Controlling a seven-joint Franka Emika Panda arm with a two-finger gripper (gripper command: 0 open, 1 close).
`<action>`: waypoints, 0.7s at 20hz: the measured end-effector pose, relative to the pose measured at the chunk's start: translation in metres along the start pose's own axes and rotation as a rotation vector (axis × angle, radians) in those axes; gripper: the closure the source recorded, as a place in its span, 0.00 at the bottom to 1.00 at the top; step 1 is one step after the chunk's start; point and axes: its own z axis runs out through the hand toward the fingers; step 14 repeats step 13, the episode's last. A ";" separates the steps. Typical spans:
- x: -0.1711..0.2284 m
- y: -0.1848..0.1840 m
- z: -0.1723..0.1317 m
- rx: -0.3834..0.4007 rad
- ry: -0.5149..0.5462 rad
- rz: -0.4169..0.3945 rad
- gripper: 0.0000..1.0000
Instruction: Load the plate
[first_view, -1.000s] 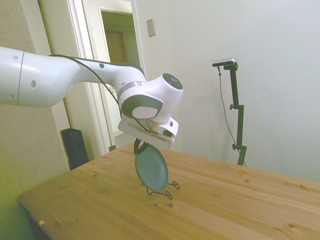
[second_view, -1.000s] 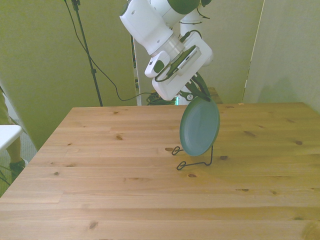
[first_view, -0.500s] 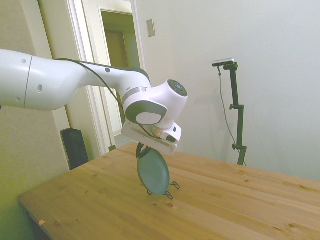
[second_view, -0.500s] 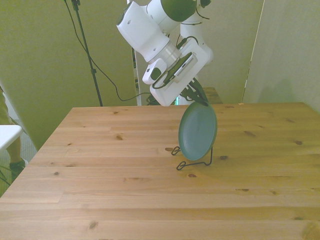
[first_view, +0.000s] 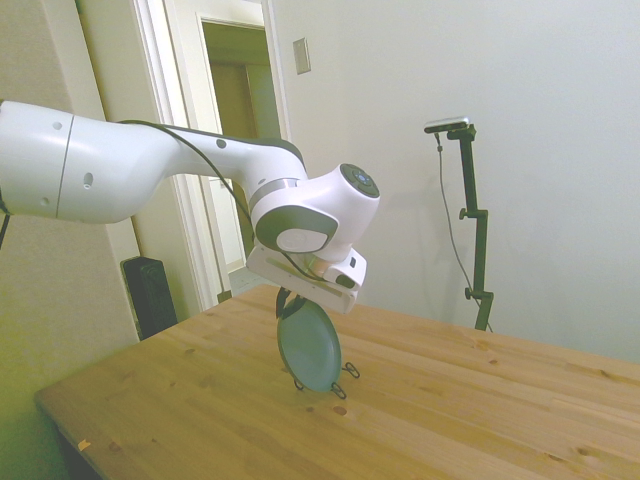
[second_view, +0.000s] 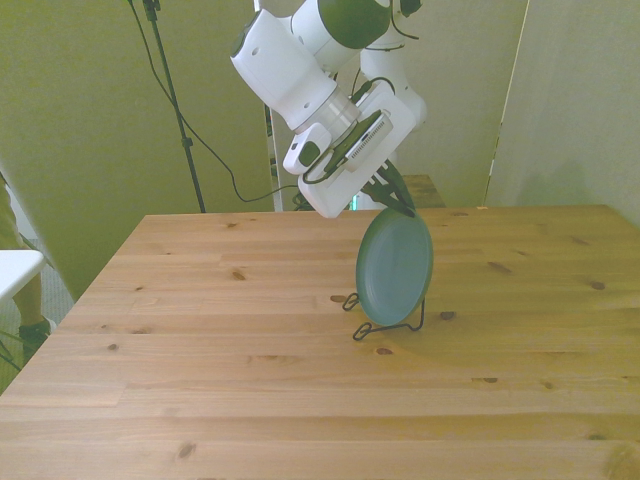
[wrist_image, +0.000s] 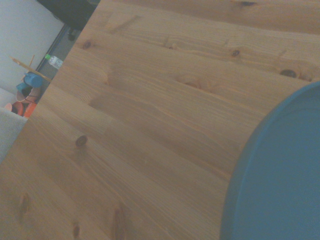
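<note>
The round, matte teal plate (second_view: 395, 267) with its low rim stands nearly on edge in a thin black wire rack (second_view: 385, 322) on the knotty pine table (second_view: 250, 380), right of the middle in the front view. The gripper (second_view: 398, 202) pinches the plate's top rim between its closed dark fingers.

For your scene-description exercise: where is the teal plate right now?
In the front view, the plate stands on edge right of the table's middle, in a wire stand, its top rim held by the gripper.

Plate (second_view: 394, 270) matte teal; table (second_view: 250, 380) knotty planked wood; rack (second_view: 385, 327) thin dark wire; arm (first_view: 150, 170) glossy white.
</note>
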 end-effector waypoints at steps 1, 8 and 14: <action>0.000 -0.001 -0.001 0.000 0.002 -0.001 0.00; -0.007 -0.012 -0.019 -0.007 0.033 -0.003 0.00; -0.060 -0.043 -0.076 -0.070 0.111 -0.043 0.00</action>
